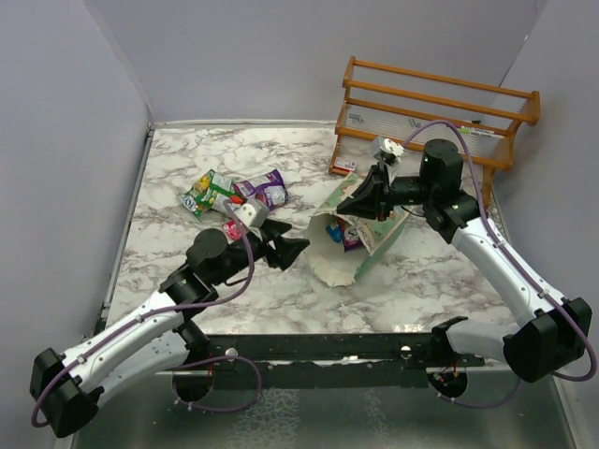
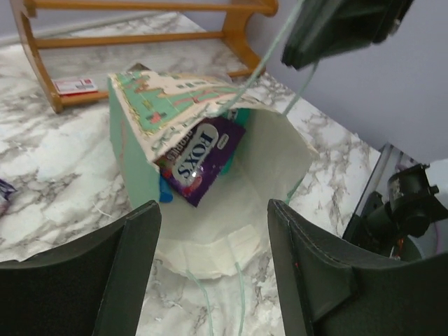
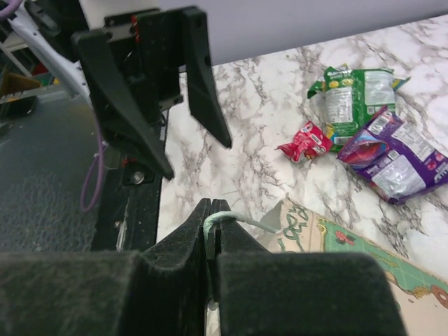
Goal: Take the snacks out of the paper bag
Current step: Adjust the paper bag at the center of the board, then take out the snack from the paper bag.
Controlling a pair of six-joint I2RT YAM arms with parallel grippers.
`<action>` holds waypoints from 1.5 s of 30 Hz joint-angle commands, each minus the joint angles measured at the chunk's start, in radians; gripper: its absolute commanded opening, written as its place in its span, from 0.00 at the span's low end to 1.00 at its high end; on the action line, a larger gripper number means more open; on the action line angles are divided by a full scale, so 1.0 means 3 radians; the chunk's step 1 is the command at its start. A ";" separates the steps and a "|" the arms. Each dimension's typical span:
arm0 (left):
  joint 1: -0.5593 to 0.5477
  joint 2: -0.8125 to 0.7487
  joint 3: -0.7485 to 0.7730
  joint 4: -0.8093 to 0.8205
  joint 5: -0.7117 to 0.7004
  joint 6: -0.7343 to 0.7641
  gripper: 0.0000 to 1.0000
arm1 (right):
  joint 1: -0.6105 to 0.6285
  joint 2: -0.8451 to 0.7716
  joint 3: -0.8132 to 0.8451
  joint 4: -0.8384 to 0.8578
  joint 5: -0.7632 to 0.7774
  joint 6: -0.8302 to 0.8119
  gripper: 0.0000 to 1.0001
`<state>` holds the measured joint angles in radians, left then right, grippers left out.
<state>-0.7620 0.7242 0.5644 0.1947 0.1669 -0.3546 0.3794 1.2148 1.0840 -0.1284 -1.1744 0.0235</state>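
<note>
Left end effector (image 2: 213,210), released, faces the mouth of the pale mint-green paper bag (image 2: 129,161); shiny purple snack packet (image 2: 203,157) just ahead, inside; right end effector (image 3: 210,210) clenches the thin cord handle (image 3: 234,218); a slipping cord could collapse the bag.

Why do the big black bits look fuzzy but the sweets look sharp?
Left wrist view: the left end effector sits right by the lens, so it blurs, while the purple packet reads clearly. Right wrist view: likewise the right end effector pinching the cord handle; the green packet is crisp.
</note>
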 commanded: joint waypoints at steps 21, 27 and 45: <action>-0.1421 0.2361 -0.0240 0.2320 -0.1869 0.1320 0.42 | -0.0013 -0.0246 0.0421 -0.0292 0.0693 0.0526 0.02; -0.1399 0.2839 0.0059 0.2459 -0.1908 0.1508 0.35 | -0.0012 -0.0352 0.0395 -0.0333 0.0714 0.0485 0.02; -0.1362 0.3345 0.0524 0.2262 -0.1522 0.1624 0.49 | -0.0015 -0.0396 0.0309 -0.0280 0.0646 0.0492 0.02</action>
<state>-1.1732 1.6752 0.6960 0.8619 -0.3260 0.1120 0.3737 1.1255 1.1759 -0.2344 -0.9733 0.1612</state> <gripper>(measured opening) 0.448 0.020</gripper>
